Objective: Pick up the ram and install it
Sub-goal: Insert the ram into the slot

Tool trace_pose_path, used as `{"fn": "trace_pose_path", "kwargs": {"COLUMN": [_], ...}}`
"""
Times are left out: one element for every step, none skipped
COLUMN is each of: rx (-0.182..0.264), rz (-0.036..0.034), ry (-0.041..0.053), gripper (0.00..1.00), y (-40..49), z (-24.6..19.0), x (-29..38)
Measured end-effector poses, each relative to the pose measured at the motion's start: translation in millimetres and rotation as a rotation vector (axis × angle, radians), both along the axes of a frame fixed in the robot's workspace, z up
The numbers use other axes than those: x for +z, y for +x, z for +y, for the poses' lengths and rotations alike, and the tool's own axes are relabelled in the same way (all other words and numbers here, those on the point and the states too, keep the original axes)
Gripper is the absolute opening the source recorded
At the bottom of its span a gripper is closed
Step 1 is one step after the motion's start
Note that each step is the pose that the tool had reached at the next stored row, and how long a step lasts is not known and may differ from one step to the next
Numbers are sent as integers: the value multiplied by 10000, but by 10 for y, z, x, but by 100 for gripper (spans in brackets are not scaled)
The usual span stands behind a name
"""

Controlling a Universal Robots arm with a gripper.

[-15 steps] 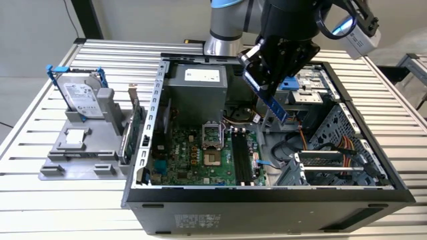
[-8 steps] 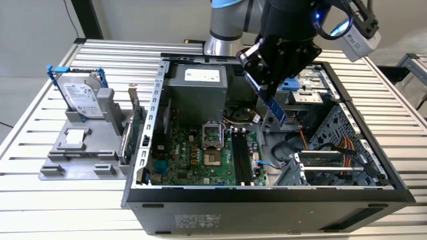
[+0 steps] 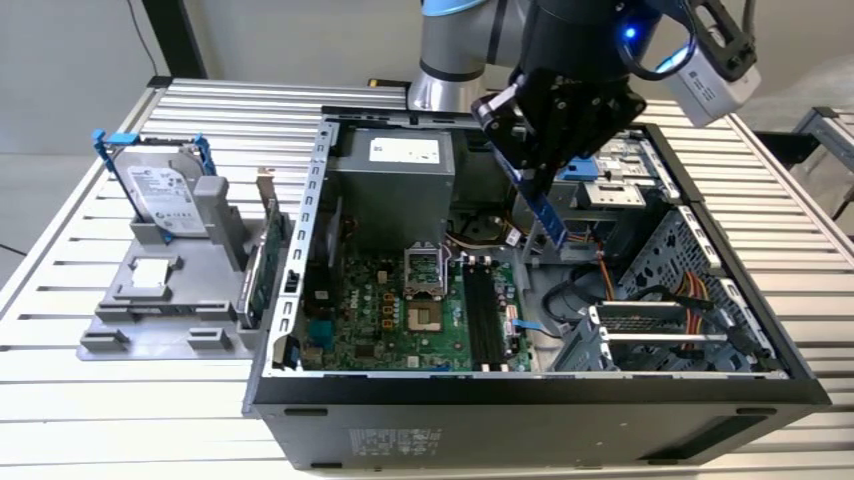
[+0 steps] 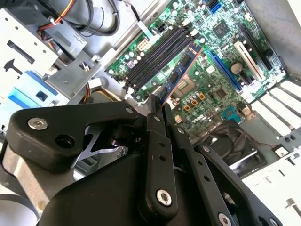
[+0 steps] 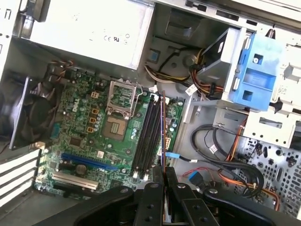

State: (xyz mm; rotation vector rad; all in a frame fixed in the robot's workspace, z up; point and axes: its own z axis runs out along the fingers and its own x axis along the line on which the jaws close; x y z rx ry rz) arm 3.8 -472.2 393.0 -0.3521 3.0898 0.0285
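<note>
The ram (image 3: 545,218) is a thin blue stick that hangs inside the open computer case (image 3: 534,395), with my gripper (image 3: 529,185) shut on its upper end. It hovers above the green motherboard (image 3: 387,320), over the far end of the black memory slots (image 3: 483,315). In the second wrist view the ram (image 4: 181,73) juts out from the gripper (image 4: 158,98) over the slots (image 4: 157,54), apart from them. In the first wrist view the ram (image 5: 163,134) shows edge-on from the gripper (image 5: 163,173), running along the slots (image 5: 146,136).
A silver hard drive (image 3: 163,195) in a blue frame stands on a grey rack (image 3: 160,300) at the exterior view's left, with a green card (image 3: 262,262) beside the case wall. The power supply (image 3: 394,170), drive cage (image 3: 694,270) and loose cables (image 5: 221,155) crowd the case.
</note>
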Motion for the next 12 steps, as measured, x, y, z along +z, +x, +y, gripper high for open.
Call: {"fn": "trace_pose_path", "kwargs": {"rx": [-77, -149, -216, -284, -345, -399, -453, -503, -546, -585, -620, -650], "rz": [1, 0, 1, 0, 0, 0, 0, 0, 0, 0, 0, 0], "ry": [-1, 0, -1, -1, -1, 0, 0, 0, -1, 0, -1, -1], "gripper": [0, 0, 0, 0, 0, 0, 0, 0, 0, 0, 0, 0], "y": [0, 0, 0, 0, 0, 0, 0, 0, 0, 0, 0, 0], "z": [0, 0, 0, 0, 0, 0, 0, 0, 0, 0, 0, 0], "x": [0, 0, 0, 0, 0, -1, -1, -1, -1, -1, -1, -1]}}
